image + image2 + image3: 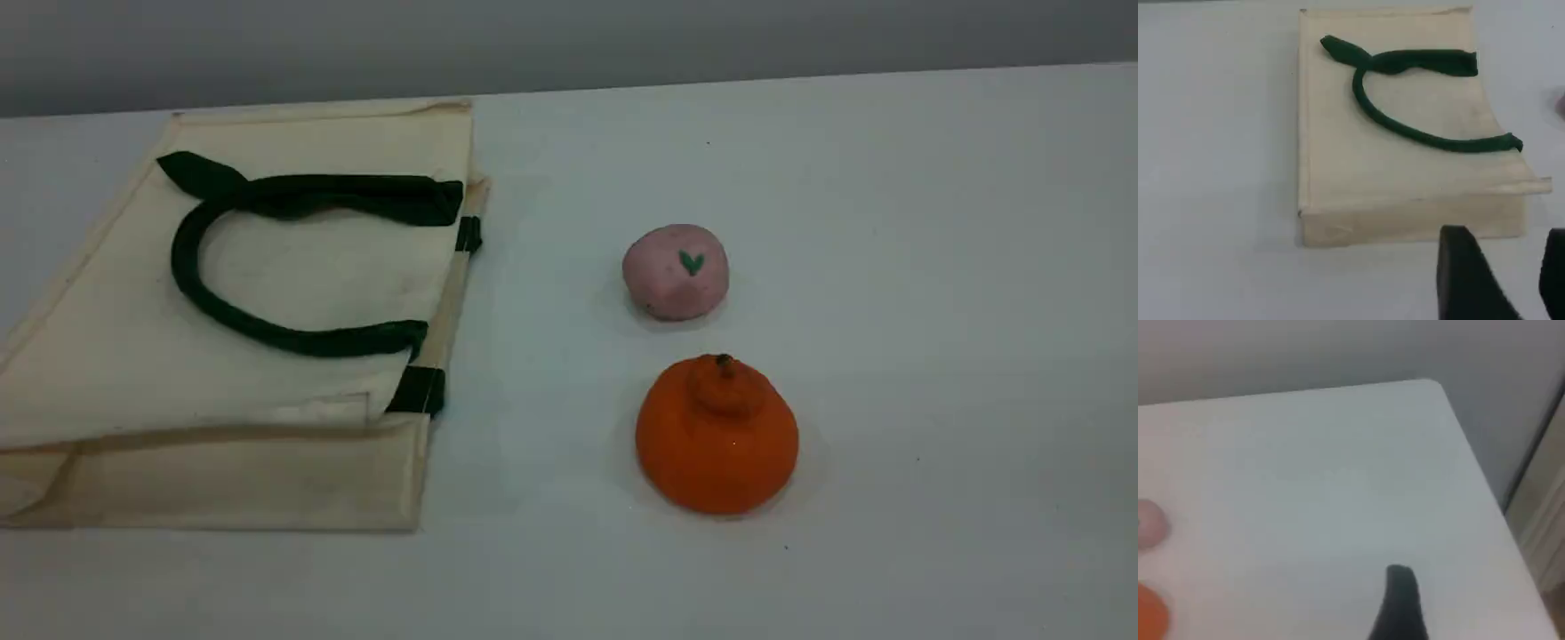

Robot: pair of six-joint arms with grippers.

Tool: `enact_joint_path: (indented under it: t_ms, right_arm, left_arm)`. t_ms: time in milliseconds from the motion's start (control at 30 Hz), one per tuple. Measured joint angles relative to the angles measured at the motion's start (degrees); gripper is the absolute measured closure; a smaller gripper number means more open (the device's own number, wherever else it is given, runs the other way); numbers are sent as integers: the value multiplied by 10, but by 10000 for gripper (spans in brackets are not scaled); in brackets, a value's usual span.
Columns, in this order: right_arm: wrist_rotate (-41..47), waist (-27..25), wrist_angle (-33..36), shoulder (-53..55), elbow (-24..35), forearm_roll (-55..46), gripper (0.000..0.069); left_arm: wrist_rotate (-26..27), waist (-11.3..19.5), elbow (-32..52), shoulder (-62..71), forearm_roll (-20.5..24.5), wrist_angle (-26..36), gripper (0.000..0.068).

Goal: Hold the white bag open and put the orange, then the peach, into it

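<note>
The white bag (267,293) lies flat and limp left of the peach (676,271) and orange (717,436) (likely light, rigid); take its green handle (267,333); left gripper (1518,273) parted, empty; right gripper (1401,603) unreadable.

You're looking at a plain white worktop (933,267) with a grey wall (569,36) behind its far edge; in your right wrist view one rounded corner shows.

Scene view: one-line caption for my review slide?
White bag lying flat at left, green handle on top; peach and orange on the table beside it.
</note>
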Motion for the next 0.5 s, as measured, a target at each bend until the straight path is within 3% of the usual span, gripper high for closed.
enact_joint_path:
  t_ms: [500]
  right_arm:
    - [-10,0,-1,0,-19,39,178]
  left_arm:
    - [0,0,-21,8,1,-16,379]
